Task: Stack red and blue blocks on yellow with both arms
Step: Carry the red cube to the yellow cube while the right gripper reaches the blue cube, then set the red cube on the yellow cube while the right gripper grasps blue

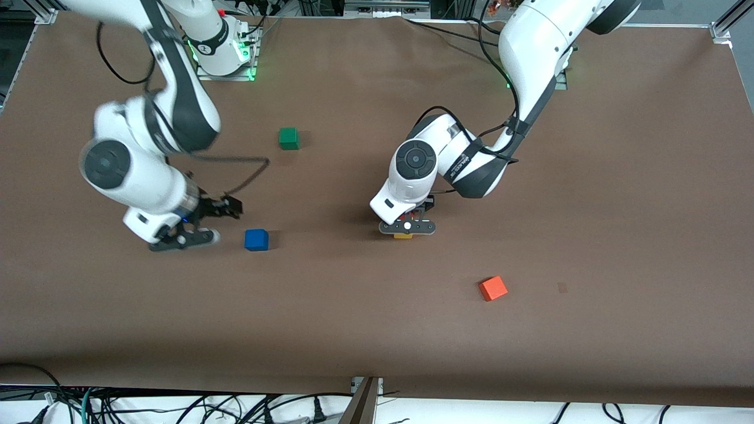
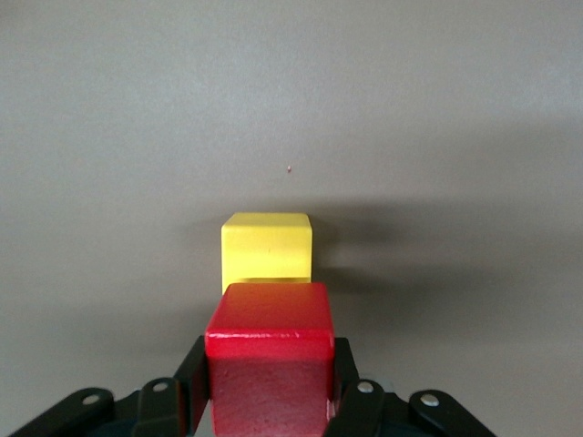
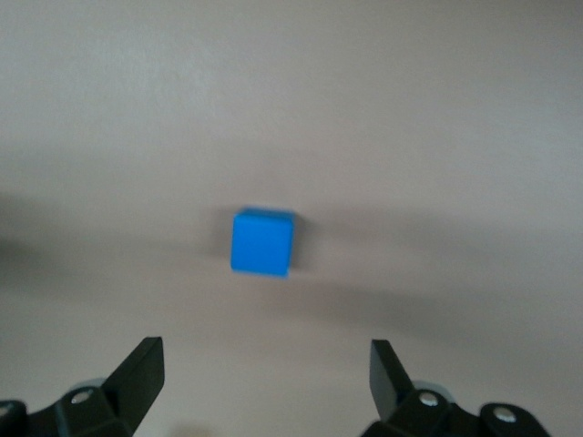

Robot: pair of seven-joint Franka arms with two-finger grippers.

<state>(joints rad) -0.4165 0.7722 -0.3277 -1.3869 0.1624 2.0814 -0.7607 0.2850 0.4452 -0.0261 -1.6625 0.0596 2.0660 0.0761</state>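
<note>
My left gripper [image 1: 406, 229] is shut on the deep red block [image 2: 269, 355] and holds it right over the yellow cube [image 1: 403, 236] in the middle of the table. In the left wrist view the yellow cube [image 2: 266, 250] shows just under the red block; I cannot tell whether they touch. In the front view the red block is hidden by the hand. The blue block [image 1: 256, 239] lies alone on the table. My right gripper [image 1: 184, 239] is open and empty, high over the table beside the blue block, toward the right arm's end. The right wrist view shows the blue block [image 3: 262, 242] ahead of its spread fingers [image 3: 146, 364].
A green cube [image 1: 288, 138] lies farther from the front camera than the blue block. An orange cube [image 1: 493, 288] lies nearer to the camera, toward the left arm's end. Brown mat [image 1: 618, 206] covers the table.
</note>
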